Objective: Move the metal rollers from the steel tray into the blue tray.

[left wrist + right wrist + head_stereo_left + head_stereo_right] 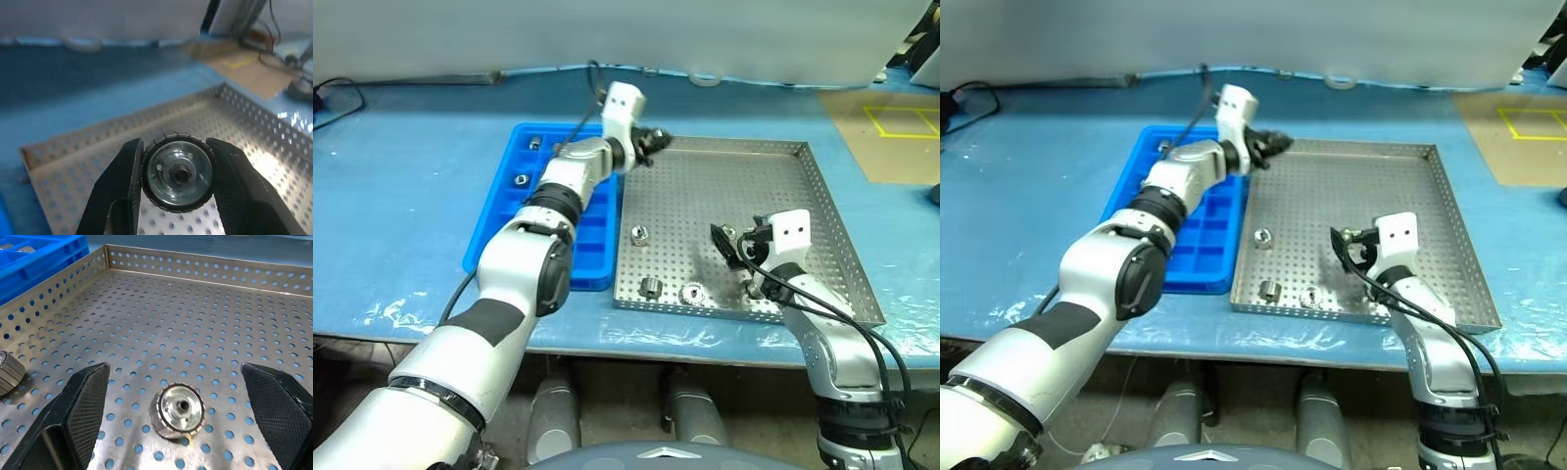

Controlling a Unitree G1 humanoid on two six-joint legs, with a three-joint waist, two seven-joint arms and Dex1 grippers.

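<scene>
I see the steel tray [773, 186] lying just beside the blue tray [499, 211] on the blue table [401, 166]. My left gripper [177, 161] hangs above the steel tray's far left corner, its black fingers [120, 191] clamped on one roller [178, 171] whose holed end face looks back at the wrist camera. My right gripper [176, 404] sits low over the near right part of the steel tray with its fingers spread wide; a second roller [178, 411] lies on the perforated floor between them, touching neither. Three more rollers [651, 287] rest near the tray's near-left edge. My left arm covers much of the blue tray; in its far compartments I make out two rollers [521, 180].
</scene>
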